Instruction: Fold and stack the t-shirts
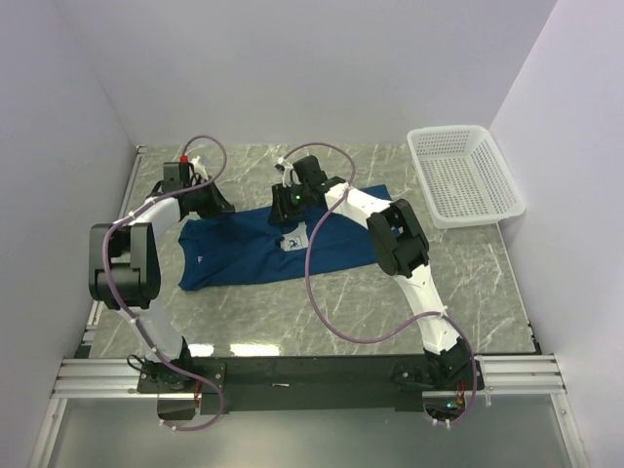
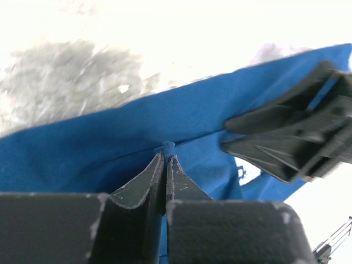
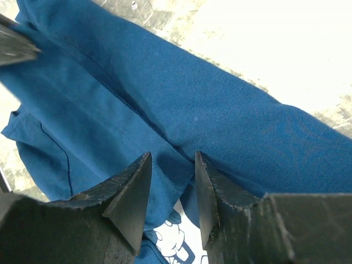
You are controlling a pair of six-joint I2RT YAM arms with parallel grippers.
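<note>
A blue t-shirt [image 1: 263, 249] with a white print lies partly folded on the marble table. My left gripper [image 1: 213, 202] is at the shirt's far left edge. In the left wrist view its jaws [image 2: 166, 157] are shut on a small pinch of the blue fabric [image 2: 168, 147]. My right gripper [image 1: 289, 201] is at the shirt's far edge near the middle. In the right wrist view it [image 3: 173, 159] is open, with its fingers either side of a ridge of the blue fabric [image 3: 181, 165]. The white print [image 3: 176, 245] shows below. No other shirt is in view.
A white plastic basket [image 1: 463, 175] stands at the back right of the table [image 1: 468, 283]. White walls close in the left, back and right sides. The right gripper's body [image 2: 291, 140] shows close by in the left wrist view.
</note>
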